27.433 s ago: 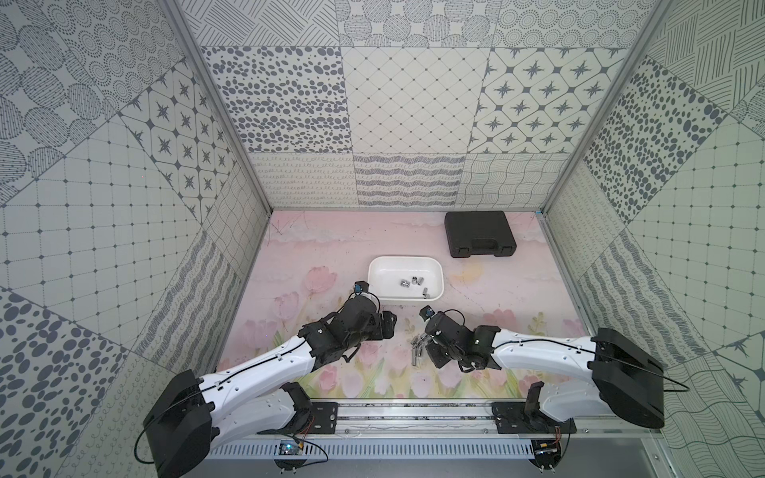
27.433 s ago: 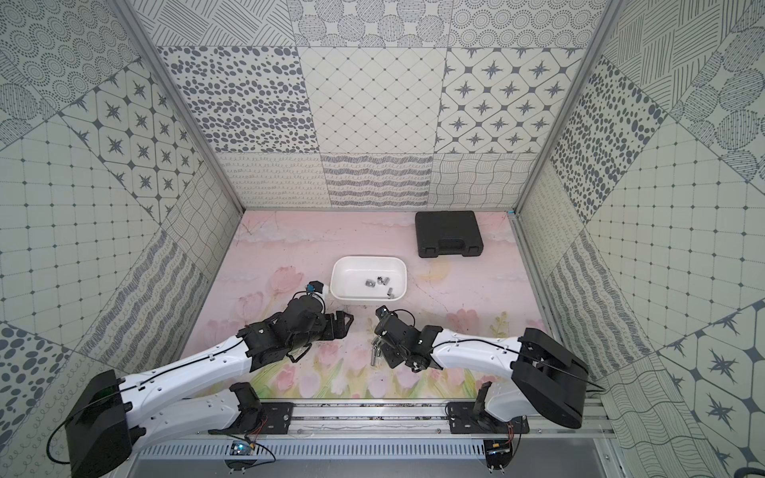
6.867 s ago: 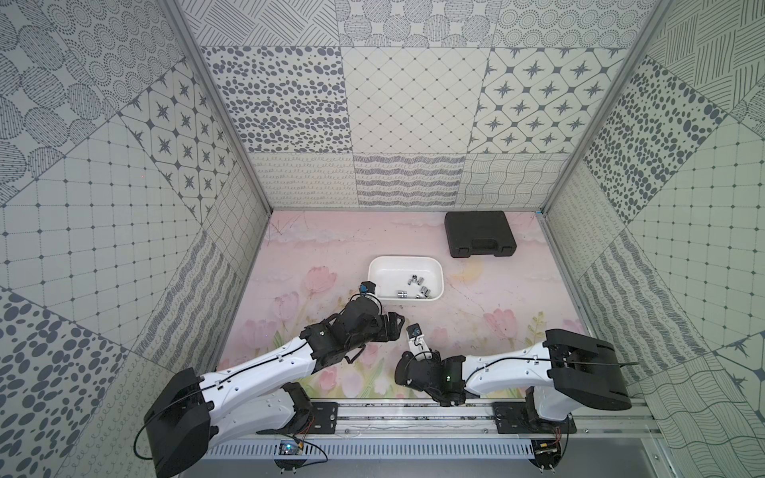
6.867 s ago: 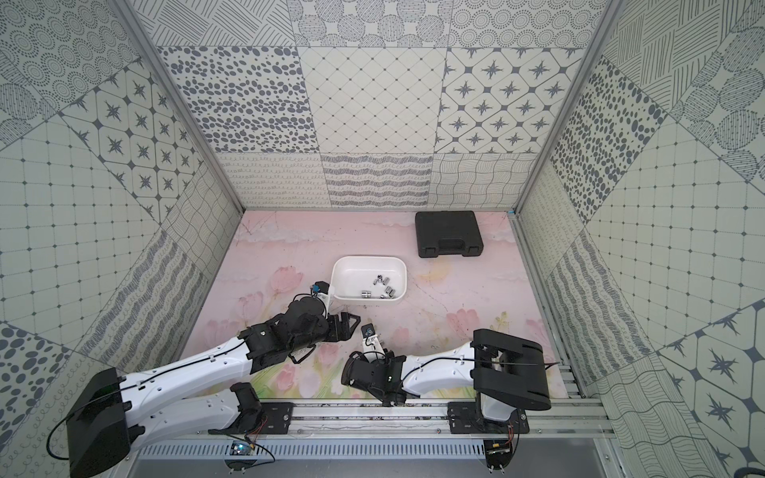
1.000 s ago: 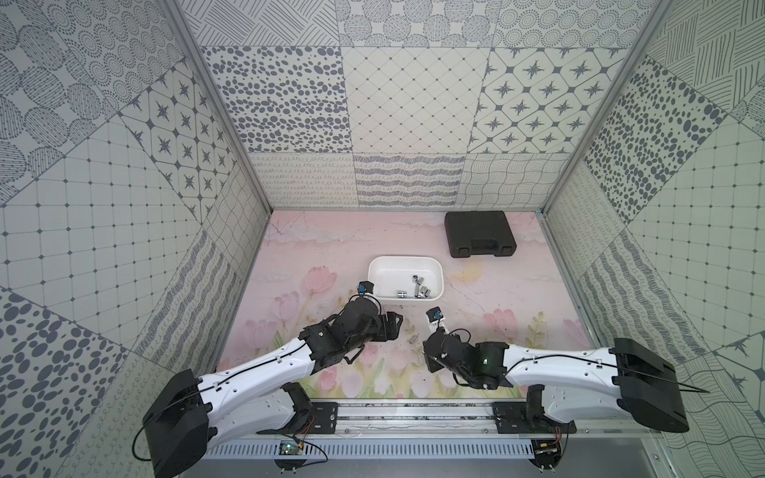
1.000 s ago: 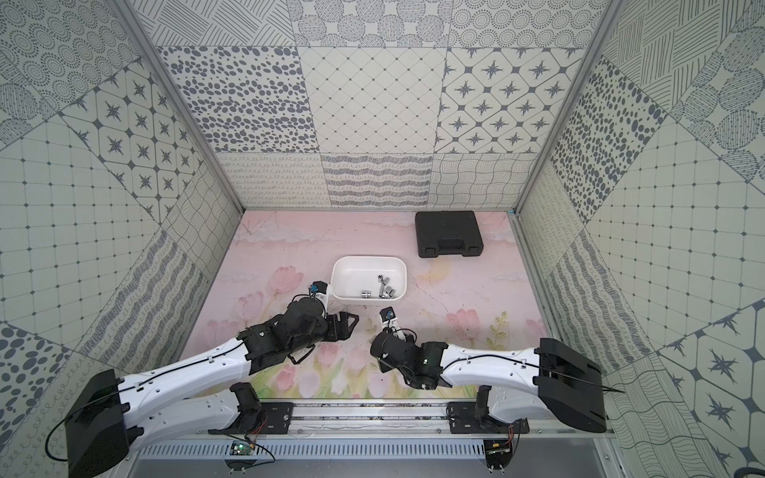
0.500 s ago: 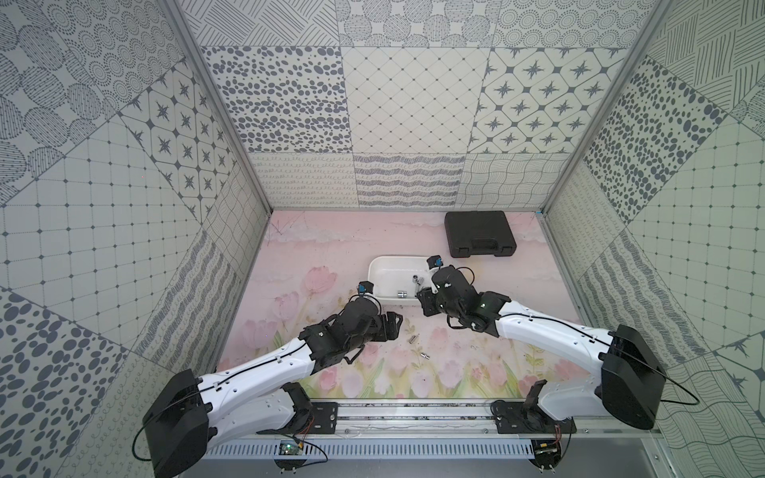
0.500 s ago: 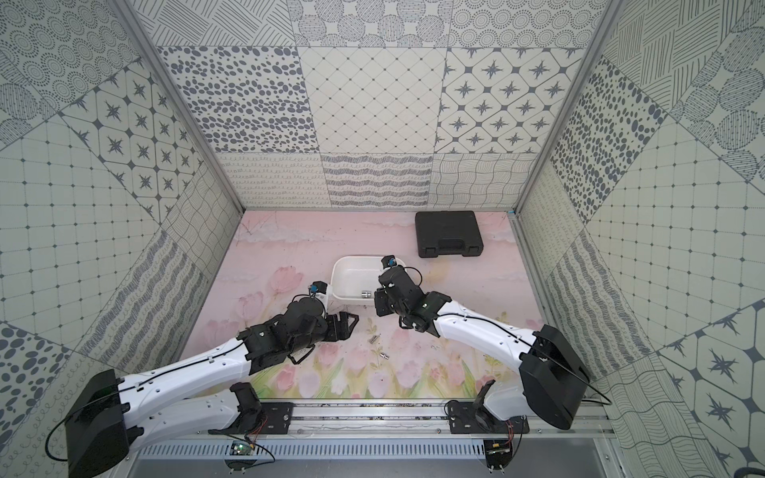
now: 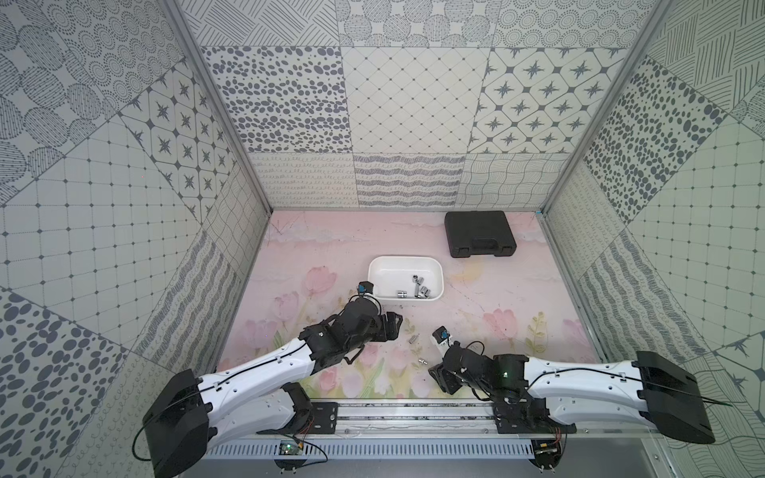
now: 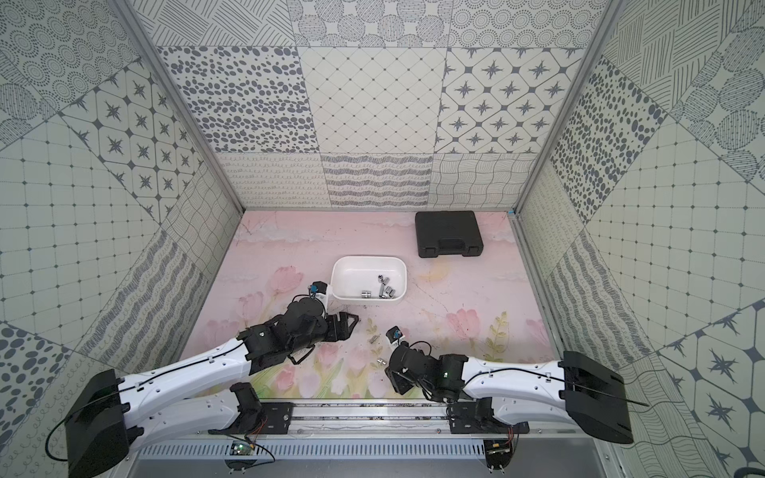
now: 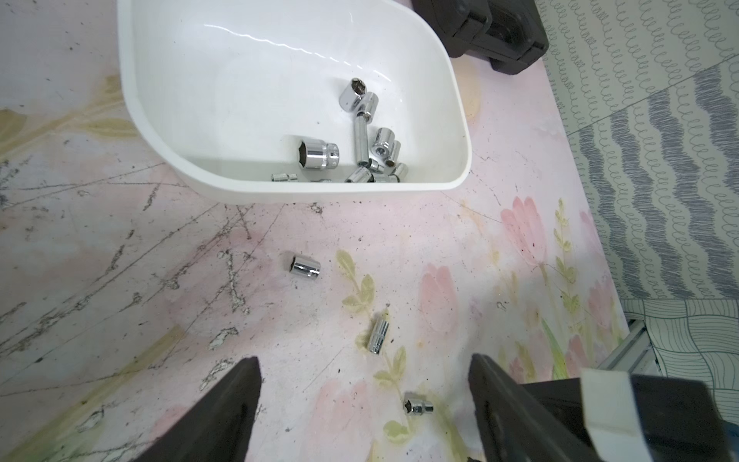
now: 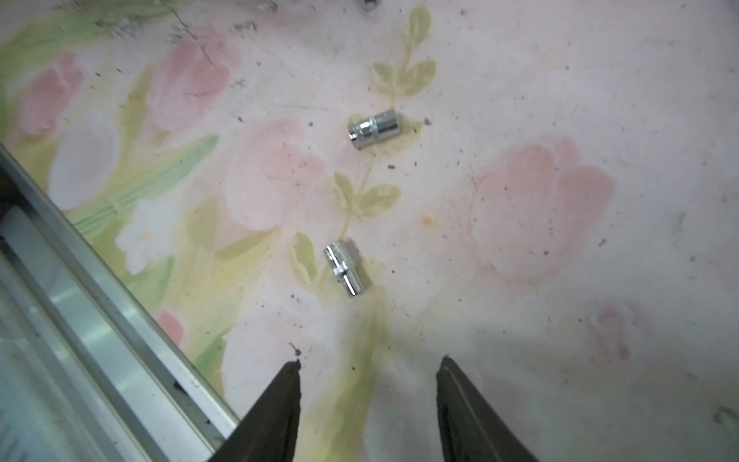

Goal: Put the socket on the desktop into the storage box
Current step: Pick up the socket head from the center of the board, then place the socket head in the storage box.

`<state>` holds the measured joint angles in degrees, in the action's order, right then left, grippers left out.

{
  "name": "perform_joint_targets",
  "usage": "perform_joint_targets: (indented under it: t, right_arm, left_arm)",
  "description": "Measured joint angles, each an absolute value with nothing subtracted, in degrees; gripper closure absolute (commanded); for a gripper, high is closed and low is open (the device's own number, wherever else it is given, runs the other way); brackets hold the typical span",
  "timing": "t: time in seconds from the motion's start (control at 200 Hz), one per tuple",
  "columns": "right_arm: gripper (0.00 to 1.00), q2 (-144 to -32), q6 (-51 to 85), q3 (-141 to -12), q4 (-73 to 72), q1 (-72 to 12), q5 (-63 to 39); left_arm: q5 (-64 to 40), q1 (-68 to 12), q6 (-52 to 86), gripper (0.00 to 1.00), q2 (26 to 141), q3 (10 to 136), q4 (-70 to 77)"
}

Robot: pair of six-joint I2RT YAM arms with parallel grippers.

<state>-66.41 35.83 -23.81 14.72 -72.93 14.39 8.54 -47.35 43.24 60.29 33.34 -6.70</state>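
Chrome cylindrical sockets (image 9: 412,340) lay loose at six o'clock of the white shallow plastic storage box (image 9: 387,275); left gripper (image 11: 362,362) and right gripper (image 12: 368,362) stood released, empty.

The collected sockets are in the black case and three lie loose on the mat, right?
No: the collected sockets lie in the white storage box, not the black case, as the left wrist view shows. Three loose sockets do lie on the mat.

Mat (image 9: 331,248) open between storage box (image 9: 391,271) and front rail (image 9: 414,407), just three loose sockets (image 11: 305,267) lying there; black case (image 9: 480,231) stands behind the box, apart from it.
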Motion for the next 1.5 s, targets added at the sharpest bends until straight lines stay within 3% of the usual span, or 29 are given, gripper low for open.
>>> perform_joint_targets:
  t: [0.345,0.5,0.625,0.775,0.986,1.501]
  right_arm:
    - [0.45,-78.5,35.3,-27.6,5.5,-74.1,17.2]
    - [0.59,-81.3,35.2,-28.8,2.6,-74.9,17.3]
    - [0.73,-83.1,35.3,-29.3,0.4,-75.0,17.5]
    - [0.86,-84.2,36.0,-29.4,-1.2,-75.3,17.6]
    - [0.96,-84.2,36.9,-29.4,-1.6,-76.0,17.7]
    - [1.0,-79.2,37.6,-29.6,4.9,-75.4,22.4]
  left_arm:
    - [11.0,-47.4,42.9,0.13,62.2,33.4,-7.2]
    - [11.2,-47.4,45.6,0.14,62.4,33.2,-8.9]
    - [10.7,-47.4,50.7,0.32,62.3,31.6,-11.4]
    - [8.0,-47.5,57.8,0.31,61.1,27.4,-14.5]
    - [4.4,-49.2,68.0,0.29,60.6,25.4,-21.0]
    - [1.6,-53.3,84.3,0.33,66.2,25.0,-13.5]
